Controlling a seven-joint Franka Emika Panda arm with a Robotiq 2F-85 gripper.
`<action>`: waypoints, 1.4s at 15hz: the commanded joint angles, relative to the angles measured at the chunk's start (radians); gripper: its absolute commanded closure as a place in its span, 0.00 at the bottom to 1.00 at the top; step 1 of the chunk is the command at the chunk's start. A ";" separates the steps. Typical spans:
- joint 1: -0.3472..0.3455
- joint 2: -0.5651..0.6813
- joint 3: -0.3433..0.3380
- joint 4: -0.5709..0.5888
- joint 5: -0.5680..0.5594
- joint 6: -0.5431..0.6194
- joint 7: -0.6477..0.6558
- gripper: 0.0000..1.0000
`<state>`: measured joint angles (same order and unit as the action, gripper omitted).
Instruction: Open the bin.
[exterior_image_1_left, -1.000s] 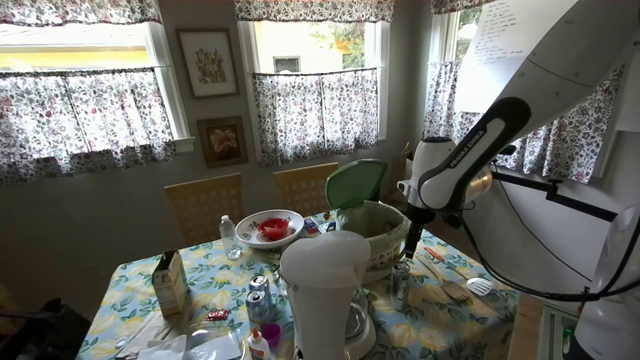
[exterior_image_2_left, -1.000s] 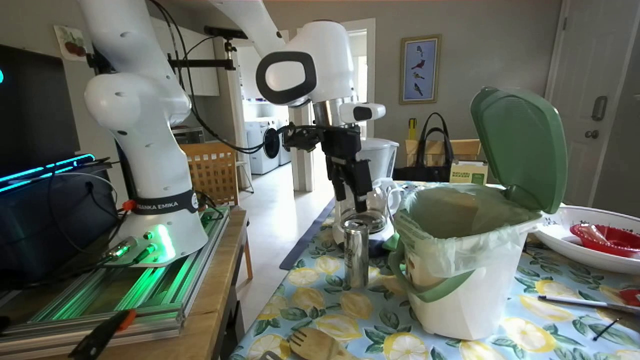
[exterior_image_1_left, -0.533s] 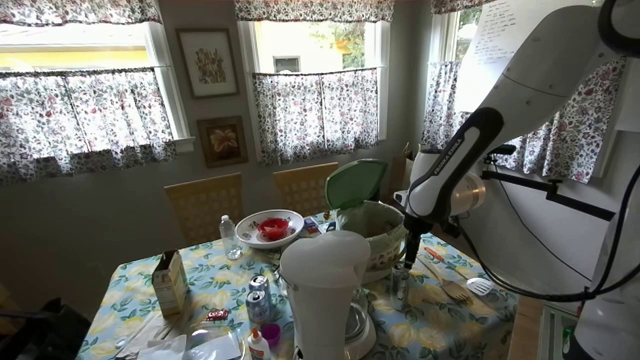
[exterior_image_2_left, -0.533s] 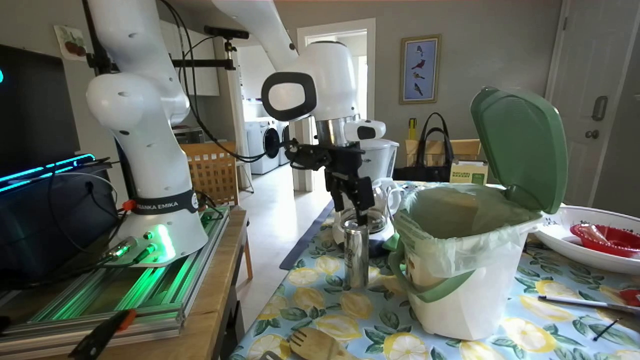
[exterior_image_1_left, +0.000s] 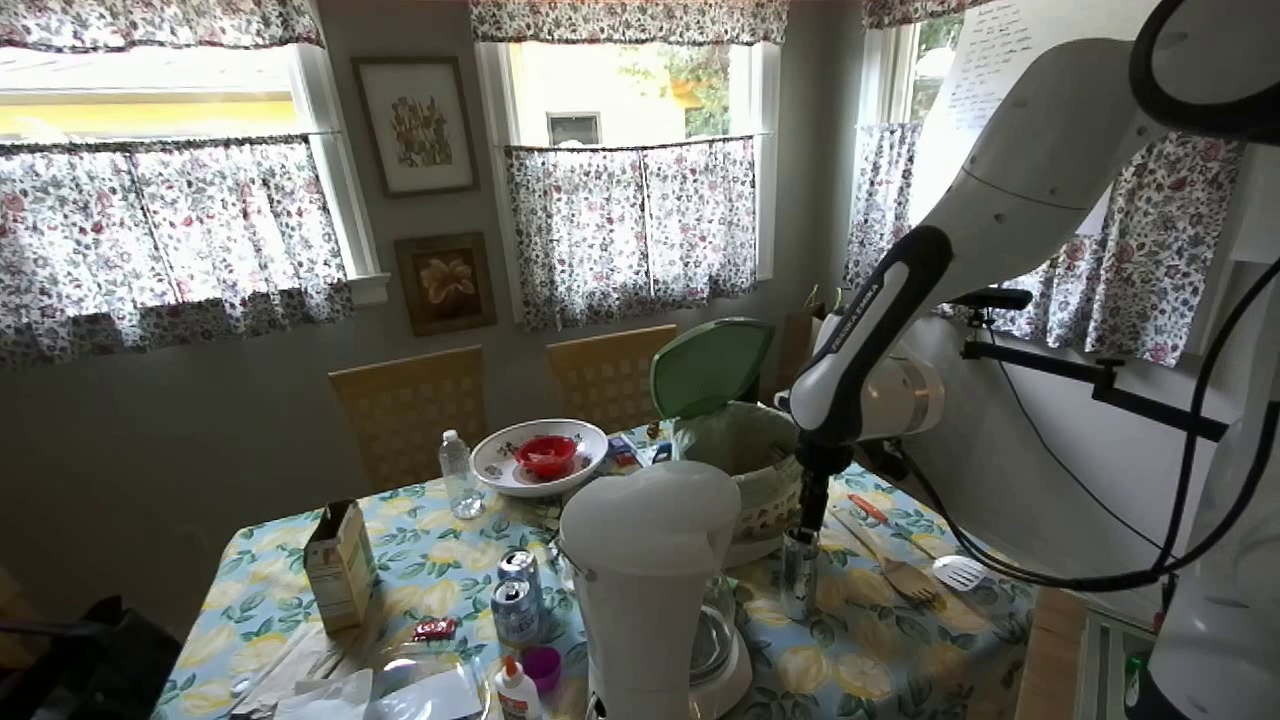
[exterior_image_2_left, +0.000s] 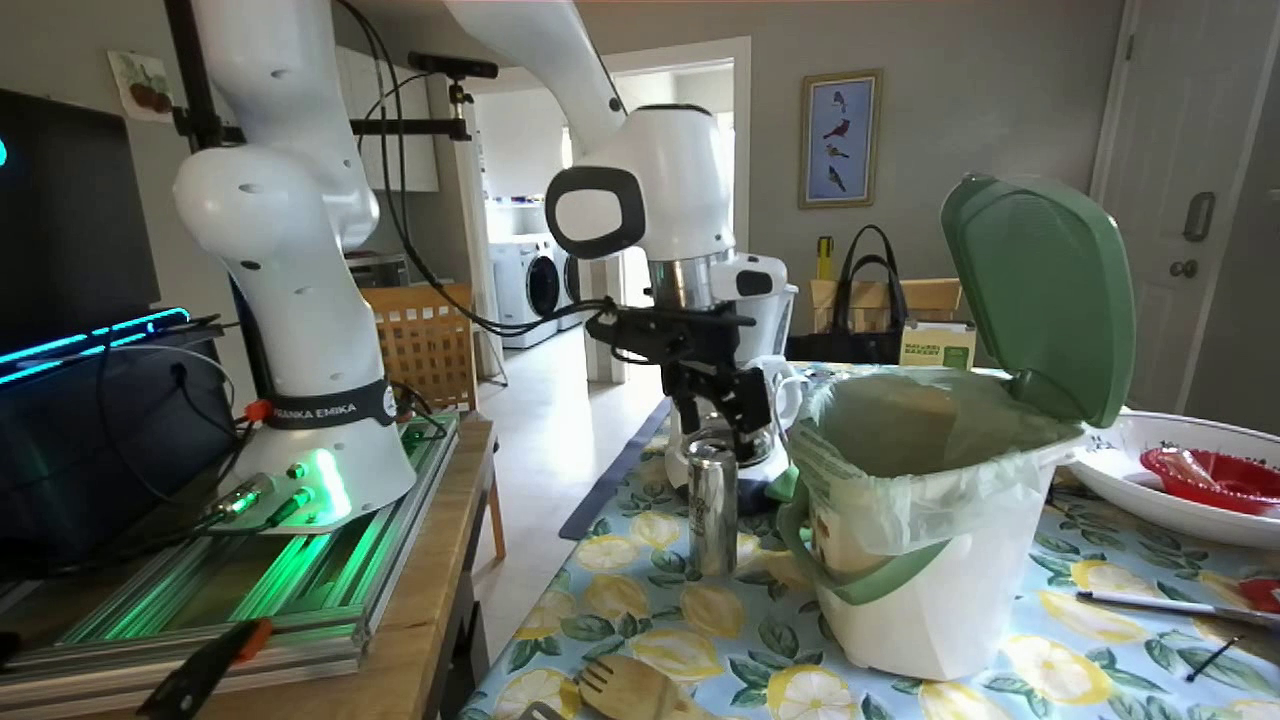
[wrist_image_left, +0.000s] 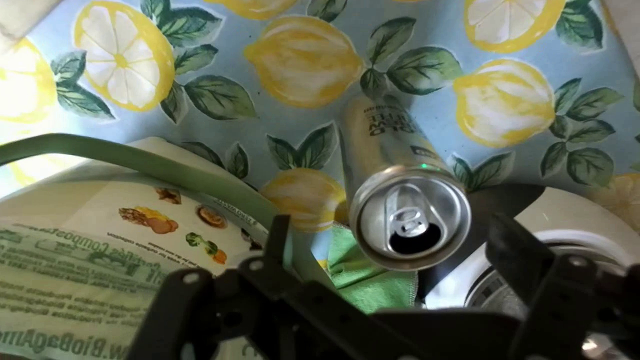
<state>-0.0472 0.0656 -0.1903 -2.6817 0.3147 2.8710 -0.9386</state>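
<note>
The bin (exterior_image_2_left: 930, 610) stands upright on the table, cream-white with a green liner bag and a green handle. Its green lid (exterior_image_2_left: 1045, 290) is raised wide open. The bin (exterior_image_1_left: 765, 522) and the raised lid (exterior_image_1_left: 710, 370) also show in an exterior view. The bin's side (wrist_image_left: 165, 215) fills the lower left of the wrist view. My gripper (exterior_image_2_left: 718, 437) is beside the bin, low over a silver can (exterior_image_2_left: 712, 520). In the wrist view the gripper (wrist_image_left: 387, 232) is open, and the upright can (wrist_image_left: 395, 145) shows between its spread fingers. Whether the fingertips touch it I cannot tell.
A white coffee maker (exterior_image_1_left: 640, 580) stands close to the can. A white bowl (exterior_image_2_left: 1110, 440) with a red bowl (exterior_image_2_left: 1215, 480) is beyond the bin. Wooden utensils (exterior_image_2_left: 630, 685) lie near the table edge. A green cloth (wrist_image_left: 375, 285) lies by the bin.
The arm has come down, and my gripper has lowered from above the can to its top. The bin, its raised lid and the can have not moved.
</note>
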 joint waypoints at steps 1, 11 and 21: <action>-0.005 0.076 0.030 0.056 0.074 0.013 -0.086 0.00; -0.002 0.160 0.038 0.104 0.039 -0.006 -0.057 0.49; -0.044 -0.003 0.069 0.049 -0.264 -0.111 0.225 0.70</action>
<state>-0.0705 0.1644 -0.1367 -2.6003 0.1361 2.8116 -0.7961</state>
